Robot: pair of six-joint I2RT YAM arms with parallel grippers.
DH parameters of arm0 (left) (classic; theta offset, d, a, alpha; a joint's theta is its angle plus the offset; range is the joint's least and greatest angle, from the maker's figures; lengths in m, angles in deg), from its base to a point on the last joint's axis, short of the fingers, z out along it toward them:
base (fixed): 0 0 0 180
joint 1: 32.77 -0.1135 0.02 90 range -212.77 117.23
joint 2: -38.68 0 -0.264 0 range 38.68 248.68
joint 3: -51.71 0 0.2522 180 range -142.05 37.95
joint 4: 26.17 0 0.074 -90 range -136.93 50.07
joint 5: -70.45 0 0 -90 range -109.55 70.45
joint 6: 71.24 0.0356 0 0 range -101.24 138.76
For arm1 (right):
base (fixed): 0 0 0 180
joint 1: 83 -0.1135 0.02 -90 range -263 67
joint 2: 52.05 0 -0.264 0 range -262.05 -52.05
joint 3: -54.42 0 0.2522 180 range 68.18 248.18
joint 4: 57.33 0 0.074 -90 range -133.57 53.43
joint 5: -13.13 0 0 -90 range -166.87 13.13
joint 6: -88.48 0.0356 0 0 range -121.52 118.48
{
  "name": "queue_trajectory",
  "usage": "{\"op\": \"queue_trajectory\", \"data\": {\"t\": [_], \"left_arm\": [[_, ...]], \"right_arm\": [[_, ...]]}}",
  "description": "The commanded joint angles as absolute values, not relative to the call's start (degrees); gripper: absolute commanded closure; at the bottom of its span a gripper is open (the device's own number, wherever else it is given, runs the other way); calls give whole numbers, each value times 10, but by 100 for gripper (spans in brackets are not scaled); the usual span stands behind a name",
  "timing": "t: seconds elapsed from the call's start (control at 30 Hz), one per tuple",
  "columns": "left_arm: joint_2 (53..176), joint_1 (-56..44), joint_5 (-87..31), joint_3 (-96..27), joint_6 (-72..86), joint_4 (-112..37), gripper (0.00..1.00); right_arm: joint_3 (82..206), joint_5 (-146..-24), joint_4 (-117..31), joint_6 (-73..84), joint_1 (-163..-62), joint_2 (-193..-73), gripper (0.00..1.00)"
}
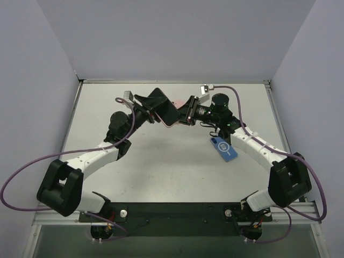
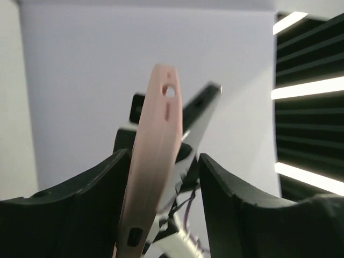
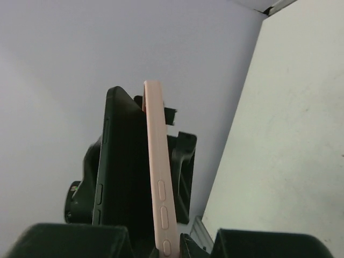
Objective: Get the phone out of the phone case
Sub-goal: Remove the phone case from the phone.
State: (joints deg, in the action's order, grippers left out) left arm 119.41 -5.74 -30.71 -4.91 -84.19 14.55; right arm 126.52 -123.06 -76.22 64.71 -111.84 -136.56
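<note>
Above mid-tabletop, w/ both arms reaching toward each other, the phone and its pink phone case hang in the air, off the surface. Top view: the phone's dark slab is tilted, w/ the case showing as a pink strip along its 5 o'clock edge; left gripper meets it from approx 9 o'clock, right gripper from approx 3 o'clock. Right wrist cam: case and phone stand edge-on, side by side, phone at 9 o'clock of the case, its side outside the case wall. Only the case runs down btw the right gripper's fingers, which look clamped on it. Left wrist cam: case stands edge-on btw the left gripper's fingers, w/ a gap at its 3 o'clock side, so that gripper isn't clamped. A blue flat item lies on the tabletop at approx 4 o'clock of the phone, near the right forearm.
</note>
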Motion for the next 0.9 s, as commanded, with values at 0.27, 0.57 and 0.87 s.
{"op": "queue_trajectory", "data": {"t": [0.27, 0.57, 0.87], "left_arm": [[1071, 9, -571, -31, -741, 57, 14], [1039, -23, -582, 2, -706, -1, 14], [1030, -69, -596, 28, -700, -9, 13]], "right_arm": [[1234, -1085, -566, 537, -1095, -1357, 100], [1212, -1044, -533, 509, -1093, -1343, 100], [1211, -1054, -554, 516, -1099, -1363, 100]]}}
